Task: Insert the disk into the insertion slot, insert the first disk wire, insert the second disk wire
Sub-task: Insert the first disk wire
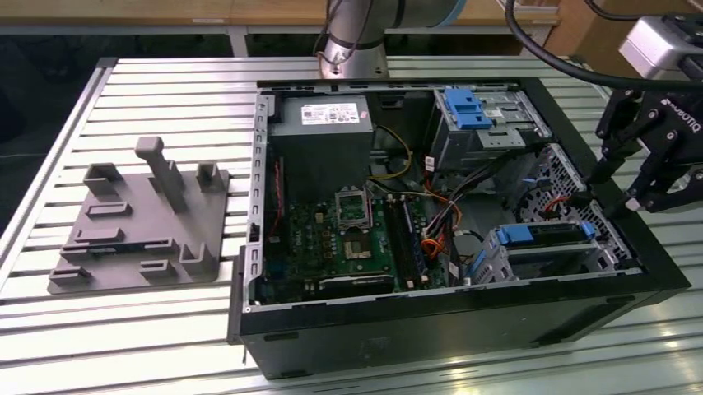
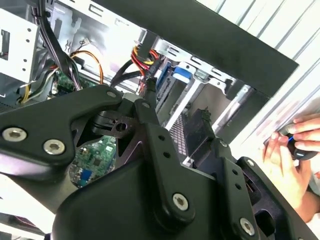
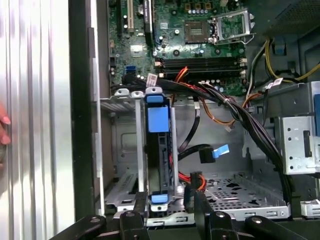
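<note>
Disk (image 3: 157, 120), framed in its blue caddy, sat upright inside the insertion slot (image 3: 124, 140) at a corner of the computer case (image 1: 439, 329). The gripper (image 1: 615, 191) hung open just above it, with a red-wired connector (image 3: 190, 186) beside one fingertip (image 3: 201, 202). Loose cables (image 3: 235, 107) crowding the cage could have snagged the gripper, and a connector offered askew risked bent contacts.

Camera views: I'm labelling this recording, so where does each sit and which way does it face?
Exterior view: high, off the arm, looking down into the open case; arm and gripper show.
First wrist view: on the arm, facing the disk in the case; fingertips show.
Second wrist view: on the arm, looking past the gripper's linkage; a person's hand shows.
Shared: all three see the motherboard.
</note>
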Robot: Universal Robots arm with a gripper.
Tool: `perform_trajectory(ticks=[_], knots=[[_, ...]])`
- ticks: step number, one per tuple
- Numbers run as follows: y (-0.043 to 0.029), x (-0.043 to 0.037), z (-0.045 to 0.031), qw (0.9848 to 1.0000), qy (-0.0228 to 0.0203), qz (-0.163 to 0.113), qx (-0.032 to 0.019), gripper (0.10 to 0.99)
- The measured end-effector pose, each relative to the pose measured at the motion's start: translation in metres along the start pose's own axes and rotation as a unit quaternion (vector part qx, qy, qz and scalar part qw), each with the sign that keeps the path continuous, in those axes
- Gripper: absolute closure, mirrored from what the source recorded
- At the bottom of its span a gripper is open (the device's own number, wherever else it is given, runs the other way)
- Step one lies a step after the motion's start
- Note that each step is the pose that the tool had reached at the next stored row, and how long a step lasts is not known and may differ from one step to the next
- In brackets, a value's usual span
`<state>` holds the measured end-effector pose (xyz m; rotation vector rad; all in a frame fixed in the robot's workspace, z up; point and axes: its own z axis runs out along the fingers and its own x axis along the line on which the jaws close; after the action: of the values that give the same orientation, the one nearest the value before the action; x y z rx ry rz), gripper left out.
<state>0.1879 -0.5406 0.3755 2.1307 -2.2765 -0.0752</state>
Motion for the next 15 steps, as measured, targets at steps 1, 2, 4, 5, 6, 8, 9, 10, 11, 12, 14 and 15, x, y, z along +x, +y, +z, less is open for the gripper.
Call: perform_trajectory(ticks=[1, 2, 4, 5, 6, 8, 9, 10, 11, 12, 14, 15], knots=[[0.0002, -0.0036, 0.0014, 1.0, 0.0006, 0.0, -0.0007, 0.588], [0.0004, -0.0079, 0.0026, 1.0, 0.0013, 0.0, -0.001, 0.588], [0.0009, -0.0169, 0.0043, 1.0, 0.003, 0.0, -0.0015, 0.588], [0.0011, -0.0214, 0.0049, 1.0, 0.0034, 0.0, -0.0016, 0.588], [0.0012, -0.0255, 0.0055, 1.0, 0.0041, 0.0, -0.0018, 0.588], [0.0002, -0.0309, 0.0066, 1.0, 0.0078, 0.001, -0.0033, 0.588], [-0.0011, -0.032, 0.007, 0.9999, 0.012, 0.001, -0.0058, 0.588], [-0.0025, -0.0328, 0.0073, 0.9998, 0.016, 0.001, -0.0081, 0.588], [-0.0041, -0.0332, 0.0076, 0.9998, 0.0197, 0.001, -0.0101, 0.588], [-0.0059, -0.0335, 0.0079, 0.9997, 0.023, 0.001, -0.0118, 0.6], [-0.0101, -0.0344, 0.0085, 0.9995, 0.0271, 0.002, -0.0141, 0.725], [-0.0121, -0.0349, 0.0091, 0.9995, 0.0286, 0.002, -0.0152, 0.725]])
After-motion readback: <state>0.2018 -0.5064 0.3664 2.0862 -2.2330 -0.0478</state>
